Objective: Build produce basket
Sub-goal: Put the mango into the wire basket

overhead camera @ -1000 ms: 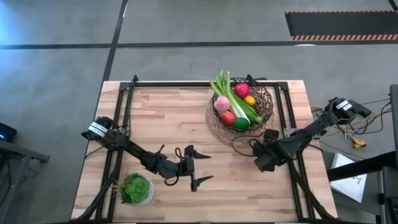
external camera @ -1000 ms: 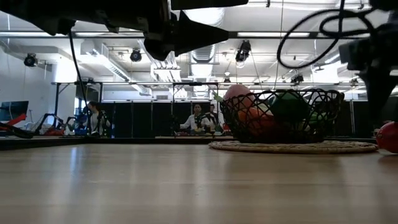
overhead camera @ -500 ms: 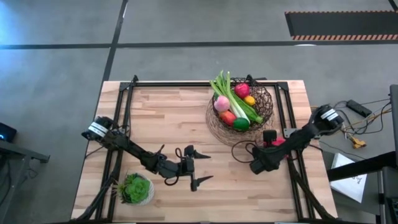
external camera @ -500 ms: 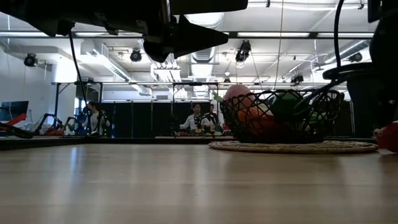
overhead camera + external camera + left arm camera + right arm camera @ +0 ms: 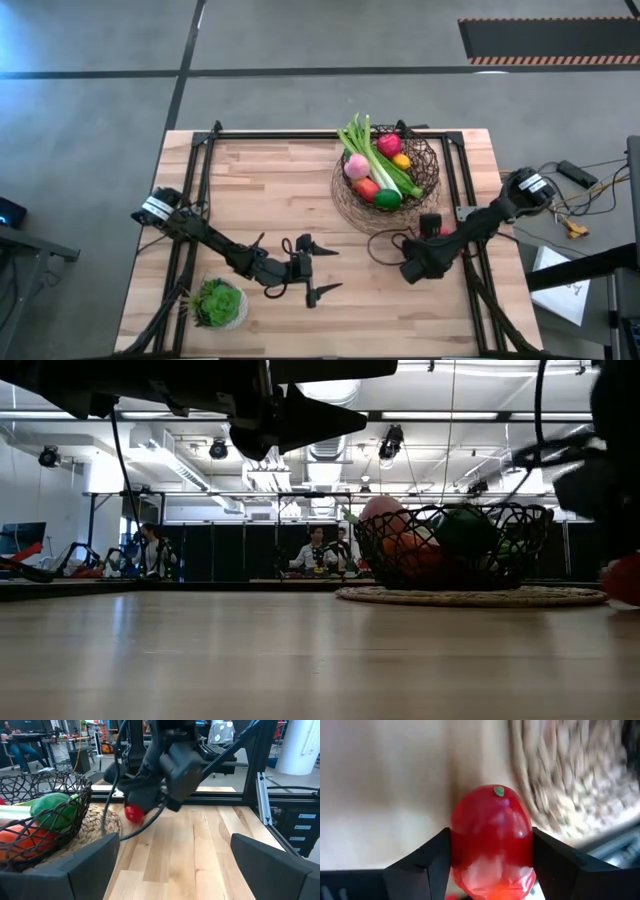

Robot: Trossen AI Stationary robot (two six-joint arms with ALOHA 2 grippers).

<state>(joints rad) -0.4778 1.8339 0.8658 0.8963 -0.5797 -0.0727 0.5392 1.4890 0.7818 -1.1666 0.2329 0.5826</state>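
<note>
Right gripper [image 5: 490, 865] pinches red fruit [image 5: 491, 837] near basket [image 5: 420, 160]; lift clear of rim before release. Left gripper [image 5: 322, 268] spread, waiting near-left.

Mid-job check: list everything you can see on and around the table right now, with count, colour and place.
Basket: one, dark brown wire, far right of table, on a woven mat.
Leafy stalks: one bunch, green, in basket.
Onion: one, pink, in basket.
Lime: one, green, in basket.
Tomato: one, red, between the right tool's fingers.
Potted plant: one, green, near left corner.
Left tool: open, table centre.
Right tool: shut on tomato, near the mat.
</note>
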